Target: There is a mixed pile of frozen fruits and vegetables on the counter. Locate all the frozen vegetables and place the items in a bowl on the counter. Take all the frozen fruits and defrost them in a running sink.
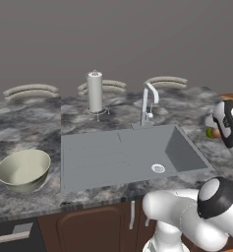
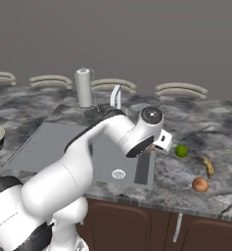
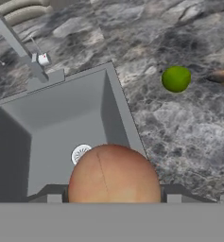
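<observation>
An orange-brown lump, a frozen fruit [image 3: 114,175], sits between the fingertips of my gripper [image 3: 113,196], which is shut on it. The gripper hangs above the right rim of the grey sink [image 1: 113,152], with the round drain [image 3: 80,153] just beyond the fruit. My hand [image 2: 161,139] hovers at the basin's right edge. On the dark marbled counter [image 2: 186,122] to the right lie a lime-green ball [image 2: 181,151], a brown elongated lump [image 2: 206,166] and an orange-brown round lump [image 2: 200,184]. The pale cream-green bowl [image 1: 23,170] stands left of the sink.
A curved chrome tap [image 1: 148,103] rises behind the basin, and a paper-towel roll [image 1: 95,92] stands on its holder further back. Beige curved chair backs stand behind the rear of the counter. Brown cabinet doors [image 2: 137,220] run below the front edge.
</observation>
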